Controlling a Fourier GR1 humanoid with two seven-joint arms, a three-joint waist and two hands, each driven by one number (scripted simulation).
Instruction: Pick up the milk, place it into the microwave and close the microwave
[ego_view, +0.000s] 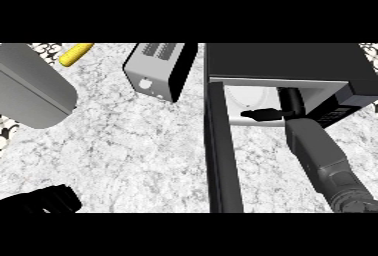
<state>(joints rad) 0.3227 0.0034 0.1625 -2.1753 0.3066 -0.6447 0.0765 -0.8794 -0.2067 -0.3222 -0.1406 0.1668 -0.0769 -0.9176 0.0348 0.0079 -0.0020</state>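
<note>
**Right hand inside the open microwave, milk out of sight**

At the upper left of the frame a large, grey, rounded-corner body (29, 90) lies on the white-and-grey speckled stone counter (133, 150). Just beside it is a small yellow cylindrical object (76, 54). Neither belongs to the task, and both sit well apart from the work.

The black left hand (40, 200) shows at the lower left edge. It rests there out of the way, and I cannot tell how far open it is.

At the top centre stands a silver box with a black side and top slots, toaster-like (159, 70), near the microwave but apart from it.

The black box-shaped microwave (288, 60) fills the upper right. Its dark door (221, 160) is swung fully out, seen edge-on as a long bar running down the frame, which leaves the white cavity (247, 97) free to enter.

The black right hand (288, 104) is inside that cavity, on the end of the grey right forearm (325, 160) that comes up from the lower right. Its fingers lie straight, pointing deeper in, and its thumb is spread to the left. It looks open, with nothing visibly held.

The milk shows nowhere on the counter. It is probably in the cavity, hidden behind the hand, though this view cannot confirm it. The door is not yet closed, and shutting it looks like the remaining step.
</note>
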